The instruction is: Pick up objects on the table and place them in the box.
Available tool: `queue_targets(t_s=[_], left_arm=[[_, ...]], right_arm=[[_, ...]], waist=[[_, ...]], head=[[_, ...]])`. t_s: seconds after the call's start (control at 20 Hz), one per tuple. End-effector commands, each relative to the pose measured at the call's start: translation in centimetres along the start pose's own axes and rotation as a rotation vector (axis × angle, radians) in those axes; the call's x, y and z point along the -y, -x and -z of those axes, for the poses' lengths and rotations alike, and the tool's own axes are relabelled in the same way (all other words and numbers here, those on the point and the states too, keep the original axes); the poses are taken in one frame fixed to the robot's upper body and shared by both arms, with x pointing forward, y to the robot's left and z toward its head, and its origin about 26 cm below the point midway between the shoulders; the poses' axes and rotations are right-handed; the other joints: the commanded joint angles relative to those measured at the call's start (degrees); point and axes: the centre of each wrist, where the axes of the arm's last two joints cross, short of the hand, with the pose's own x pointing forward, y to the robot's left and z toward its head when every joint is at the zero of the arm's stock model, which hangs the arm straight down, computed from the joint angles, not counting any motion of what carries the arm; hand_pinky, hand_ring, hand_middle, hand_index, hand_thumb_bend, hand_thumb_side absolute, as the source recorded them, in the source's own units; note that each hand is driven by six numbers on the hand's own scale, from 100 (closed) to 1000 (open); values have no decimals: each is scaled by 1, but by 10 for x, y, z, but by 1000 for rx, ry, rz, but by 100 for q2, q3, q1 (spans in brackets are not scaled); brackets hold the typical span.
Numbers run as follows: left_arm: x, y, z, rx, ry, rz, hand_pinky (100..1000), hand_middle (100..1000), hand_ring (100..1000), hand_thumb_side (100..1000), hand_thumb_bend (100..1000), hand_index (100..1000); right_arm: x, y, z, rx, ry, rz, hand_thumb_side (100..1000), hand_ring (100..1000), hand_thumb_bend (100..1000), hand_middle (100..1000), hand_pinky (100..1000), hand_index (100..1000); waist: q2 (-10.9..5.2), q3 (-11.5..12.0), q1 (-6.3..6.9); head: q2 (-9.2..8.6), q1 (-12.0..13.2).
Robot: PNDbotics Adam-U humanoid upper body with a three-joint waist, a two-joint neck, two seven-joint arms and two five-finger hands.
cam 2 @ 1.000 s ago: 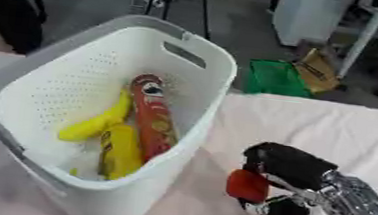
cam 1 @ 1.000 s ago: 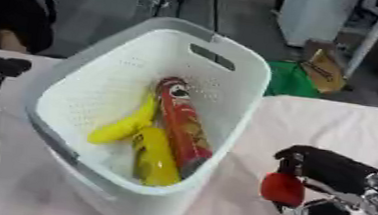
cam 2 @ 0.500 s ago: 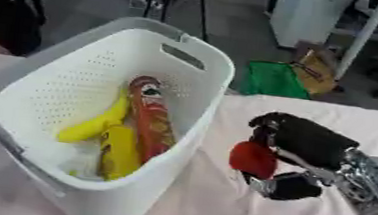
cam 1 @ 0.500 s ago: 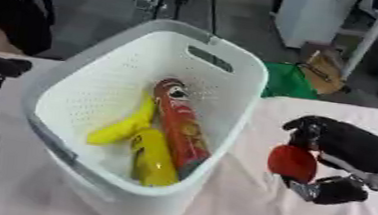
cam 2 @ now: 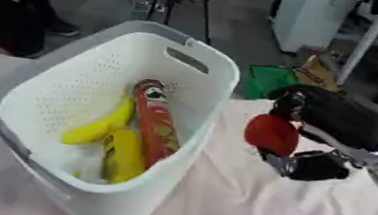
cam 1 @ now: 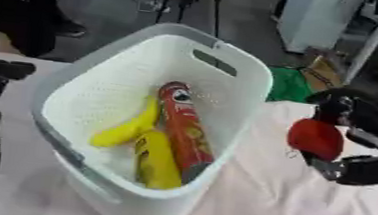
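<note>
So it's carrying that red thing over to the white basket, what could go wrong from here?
The right hand holds the red object just outside the white basket, about level with its rim. If it moves across too low, it could knock the wall and tip or shove the basket. Releasing early would probably drop the object on the cloth-covered table. Inside, a banana, a red can and a yellow bottle could make it bounce.

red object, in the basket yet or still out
Out. The red object is held in the right hand, in the air beside the white basket, outside its rim.
</note>
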Motion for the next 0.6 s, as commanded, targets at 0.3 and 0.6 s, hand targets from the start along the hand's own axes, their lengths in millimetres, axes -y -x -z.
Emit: queue_targets(t_s=[0.3, 0.6], left_arm=[[-1, -5, 7, 22, 41, 7, 682, 672, 572, 920, 100, 731], [-1, -5, 7, 23, 48, 6, 682, 672, 572, 921, 100, 731]], right_arm=[[41, 22, -16, -36, 90, 26, 582, 862, 102, 408, 901, 591], [56, 24, -16, -34, 147, 43, 583, 860, 104, 407, 900, 591]], waist=[[-164, 157, -150], [-148, 337, -263]], head=[[-97, -62], [-112, -169]])
